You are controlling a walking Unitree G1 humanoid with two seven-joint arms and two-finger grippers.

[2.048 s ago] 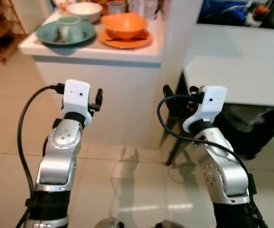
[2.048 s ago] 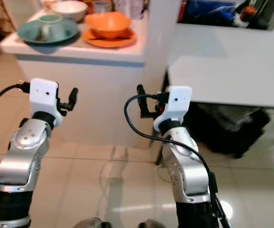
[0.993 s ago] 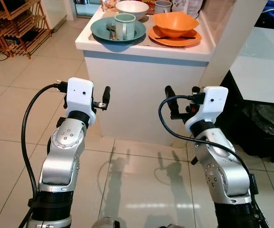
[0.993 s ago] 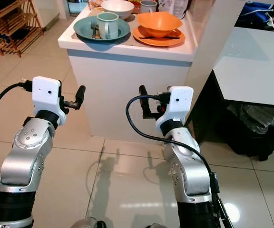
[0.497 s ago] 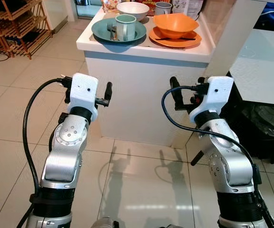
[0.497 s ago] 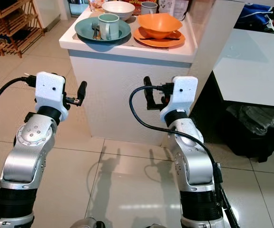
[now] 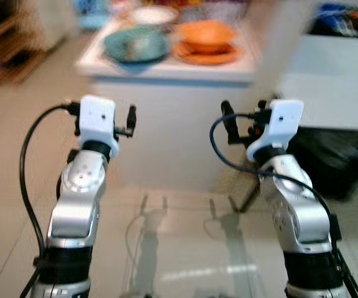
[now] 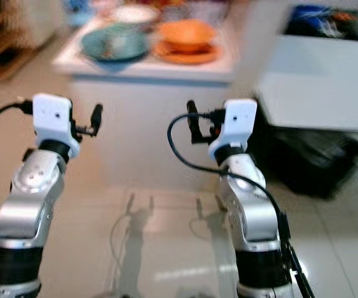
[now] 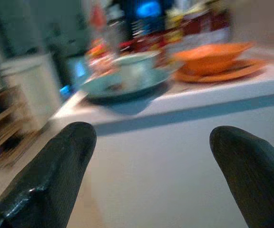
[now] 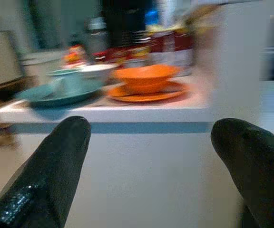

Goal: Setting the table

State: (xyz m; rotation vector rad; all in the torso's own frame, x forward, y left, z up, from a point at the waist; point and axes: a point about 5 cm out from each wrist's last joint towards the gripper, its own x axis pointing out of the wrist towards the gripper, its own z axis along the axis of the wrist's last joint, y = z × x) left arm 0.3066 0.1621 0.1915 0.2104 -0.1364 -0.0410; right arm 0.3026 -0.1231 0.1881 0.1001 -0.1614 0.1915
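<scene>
On the white counter (image 7: 166, 73) ahead stand a teal plate (image 7: 135, 45) carrying a pale green mug (image 9: 136, 70), and an orange bowl (image 7: 208, 32) on an orange plate (image 7: 207, 56). The picture is blurred. Both arms are raised in front of the counter's side, higher than its top. My left gripper (image 7: 131, 119) is open with nothing between its fingers, and the teal plate shows beyond it in the left wrist view. My right gripper (image 7: 226, 121) is open and empty too, with the orange bowl (image 10: 146, 76) beyond it.
A white bowl (image 7: 149, 13) and jars stand at the back of the counter. A pale table (image 7: 331, 77) lies to the right, with a dark bag (image 7: 337, 171) under it. A wooden rack (image 7: 2, 40) stands at far left. Glossy tiled floor (image 7: 179, 248) lies below.
The whole picture has blurred and shifted, so the camera has moved. Both arms hold the same raised pose and both grippers stay open.
</scene>
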